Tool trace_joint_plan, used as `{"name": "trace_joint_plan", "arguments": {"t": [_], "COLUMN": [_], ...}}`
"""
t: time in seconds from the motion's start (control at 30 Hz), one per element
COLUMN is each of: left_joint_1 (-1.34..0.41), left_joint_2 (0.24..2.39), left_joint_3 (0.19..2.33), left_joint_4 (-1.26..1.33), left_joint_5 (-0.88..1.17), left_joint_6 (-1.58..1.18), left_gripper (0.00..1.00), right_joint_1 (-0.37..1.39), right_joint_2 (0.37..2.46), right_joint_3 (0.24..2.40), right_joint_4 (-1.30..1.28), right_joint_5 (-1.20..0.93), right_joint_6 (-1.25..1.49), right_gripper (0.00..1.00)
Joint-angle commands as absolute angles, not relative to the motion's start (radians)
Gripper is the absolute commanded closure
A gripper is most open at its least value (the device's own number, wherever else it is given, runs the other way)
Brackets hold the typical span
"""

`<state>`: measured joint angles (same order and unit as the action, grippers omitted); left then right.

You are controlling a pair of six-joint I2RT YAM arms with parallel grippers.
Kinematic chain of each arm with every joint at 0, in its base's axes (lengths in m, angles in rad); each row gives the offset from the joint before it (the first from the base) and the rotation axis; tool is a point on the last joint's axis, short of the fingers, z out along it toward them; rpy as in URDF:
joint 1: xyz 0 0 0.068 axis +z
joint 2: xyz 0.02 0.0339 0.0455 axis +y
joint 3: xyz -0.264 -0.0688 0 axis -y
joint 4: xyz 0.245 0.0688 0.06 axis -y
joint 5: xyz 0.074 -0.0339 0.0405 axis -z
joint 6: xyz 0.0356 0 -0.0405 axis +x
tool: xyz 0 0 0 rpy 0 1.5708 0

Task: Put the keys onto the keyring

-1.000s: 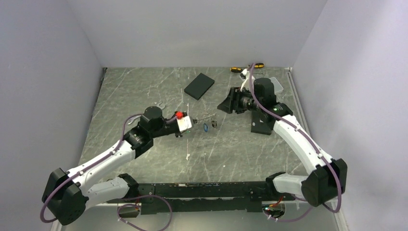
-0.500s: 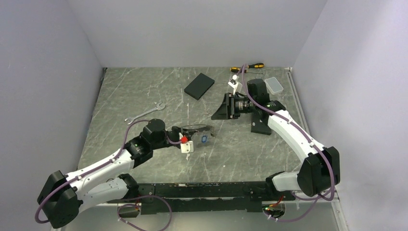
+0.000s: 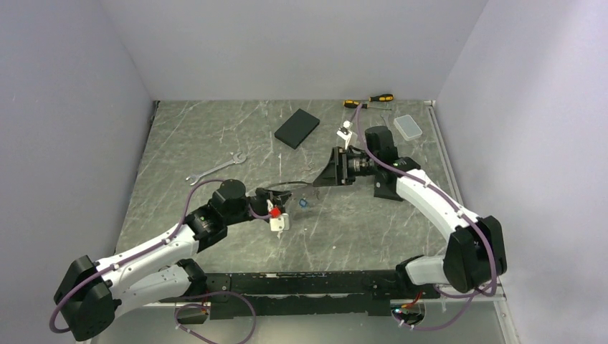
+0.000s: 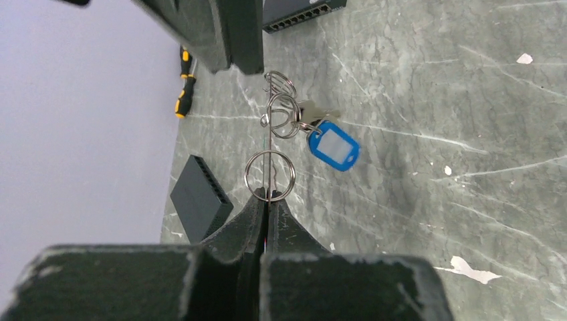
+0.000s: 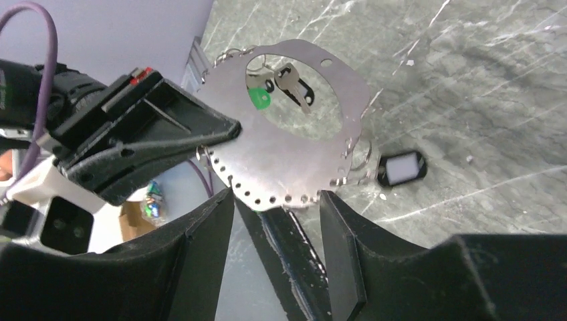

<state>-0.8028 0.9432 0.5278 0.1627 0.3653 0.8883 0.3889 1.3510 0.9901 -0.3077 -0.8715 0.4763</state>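
My left gripper (image 4: 267,200) is clamped shut on the left rim of the large thin silver metal keyring (image 5: 281,160), mid-frame. A green-headed silver key (image 5: 257,99) and a blue-tagged silver key (image 4: 332,145) appear hung on it. My right gripper (image 5: 275,195) is half open, empty, and close to the lower rim. Looks like mid-threading. Next move: pinch that rim squarely.

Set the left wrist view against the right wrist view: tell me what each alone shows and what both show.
Only the left wrist: the yellow-and-black screwdriver and the black box. Only the right wrist: the flat face of the keyring, holes along its rim, and a green-headed key beside a second key seen through its opening. Both: the keyring, edge-on in the left wrist view; the left gripper shut on its rim; the open right gripper at another stretch of rim; a labelled tag beside it.
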Motion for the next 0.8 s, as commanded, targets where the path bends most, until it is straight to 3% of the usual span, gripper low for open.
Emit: {"name": "trace_joint_plan", "arguments": {"t": [0.0, 0.13, 0.33, 0.77], "left_joint_1": [-0.808, -0.808, -0.808, -0.807], "left_joint_2": [0.931, 0.934, 0.967, 0.971], "left_joint_3": [0.59, 0.593, 0.658, 0.681], "left_joint_4": [0.188, 0.232, 0.198, 0.234], "left_joint_5": [0.328, 0.326, 0.341, 0.364], "left_joint_6": [0.851, 0.779, 0.675, 0.558], "left_gripper": [1.0, 1.0, 1.0, 1.0], "right_joint_1": [0.39, 0.39, 0.391, 0.391], "right_joint_2": [1.203, 1.105, 1.067, 1.072], "right_joint_3": [0.899, 0.778, 0.604, 0.531], "right_joint_4": [-0.136, 0.04, 0.335, 0.629], "right_joint_5": [-0.825, -0.798, -0.819, -0.847], "right_joint_6": [0.454, 0.475, 0.608, 0.747], "right_gripper": [0.43, 0.4, 0.43, 0.46]}}
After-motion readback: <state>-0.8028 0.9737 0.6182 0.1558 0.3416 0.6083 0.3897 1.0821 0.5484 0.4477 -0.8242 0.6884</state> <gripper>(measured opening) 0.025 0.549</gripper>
